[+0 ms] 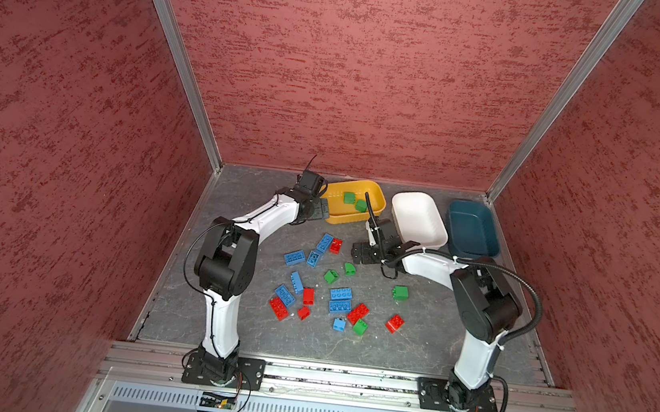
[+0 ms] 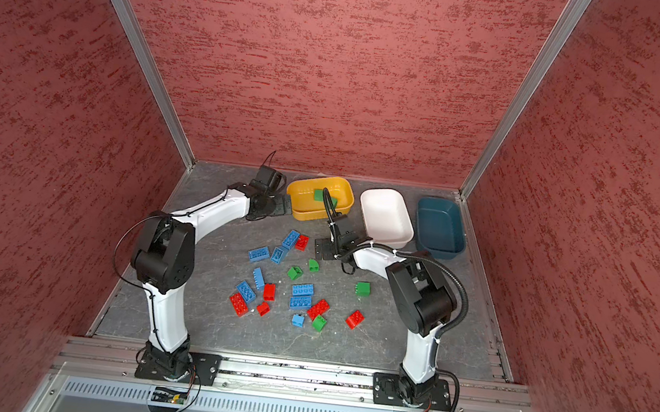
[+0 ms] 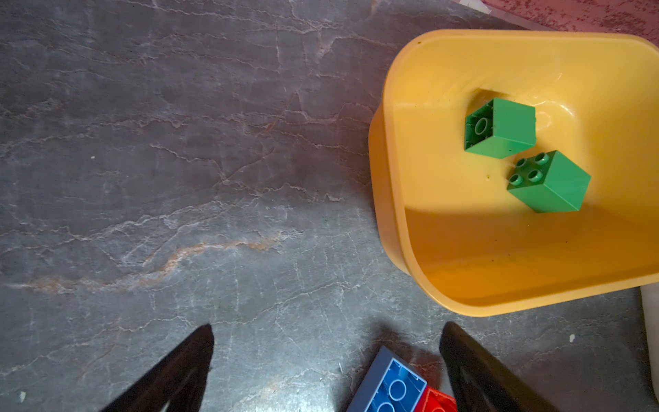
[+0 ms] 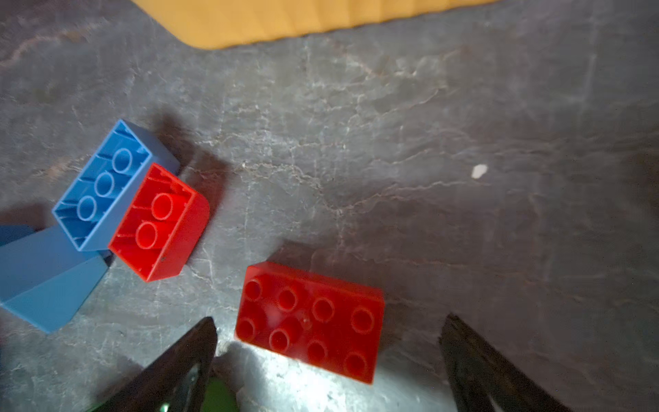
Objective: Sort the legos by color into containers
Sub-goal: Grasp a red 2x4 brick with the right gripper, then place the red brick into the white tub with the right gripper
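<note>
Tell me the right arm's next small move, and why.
Probably lower the right gripper over the red eight-stud brick and close. Its jaws stand open, and the right wrist view shows that brick studs-up between their tips, held by nothing. The white tub close by shows no bricks yet.

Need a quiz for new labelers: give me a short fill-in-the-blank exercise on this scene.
The yellow tub holds two ___ bricks.
The middle tub, between it and the teal tub, is ___.
The left gripper and the right gripper both stand ___.
Missing words: green; white; open.
</note>
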{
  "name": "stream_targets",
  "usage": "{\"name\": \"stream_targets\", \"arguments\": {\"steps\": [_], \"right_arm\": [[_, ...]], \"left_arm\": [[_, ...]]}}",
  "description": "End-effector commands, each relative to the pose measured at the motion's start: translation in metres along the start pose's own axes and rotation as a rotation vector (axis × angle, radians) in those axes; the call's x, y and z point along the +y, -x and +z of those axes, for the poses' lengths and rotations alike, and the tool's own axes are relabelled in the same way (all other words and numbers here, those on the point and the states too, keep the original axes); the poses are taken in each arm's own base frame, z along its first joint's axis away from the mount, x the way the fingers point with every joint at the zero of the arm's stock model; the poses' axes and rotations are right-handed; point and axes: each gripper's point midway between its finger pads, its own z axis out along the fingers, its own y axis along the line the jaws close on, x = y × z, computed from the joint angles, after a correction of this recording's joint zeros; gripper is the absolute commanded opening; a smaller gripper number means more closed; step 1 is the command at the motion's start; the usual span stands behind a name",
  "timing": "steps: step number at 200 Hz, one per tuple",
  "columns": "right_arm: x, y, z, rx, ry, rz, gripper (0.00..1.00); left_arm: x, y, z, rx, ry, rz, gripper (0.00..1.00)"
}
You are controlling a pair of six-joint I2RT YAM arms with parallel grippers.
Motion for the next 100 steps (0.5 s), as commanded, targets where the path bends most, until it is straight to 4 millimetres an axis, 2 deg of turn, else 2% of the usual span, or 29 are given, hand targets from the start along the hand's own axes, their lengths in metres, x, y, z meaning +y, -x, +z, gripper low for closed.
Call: {"name": "stream_targets", "arguments": {"steps": [1,38,72,100], "right_arm": [[-0.0083,-0.0068,0.0041,0.044,-0.091,-0.012,0.95],[-0.0103,-0.0109,0.0077,0.071,-0.127,-0.032,0.89],[-0.0104,-0.0123,0.0119,0.092,-0.166,-0.038,0.69],[-0.0084,-0.0106,0.0106,0.082,-0.156,-0.039,0.63]], "left_arm": [[0.0057,0.0022,-0.007,-0.008,0.018,-0.01,0.99],[0.0084,0.0008,-0.0053,-0.001,0.026,-0.013,0.99],[0.0074,-0.0017,-0.0039,0.008,0.024,-0.019,0.99],[0.008,-0.0015,-0.0062,0.002,0.034,-0.008,0.99]]}}
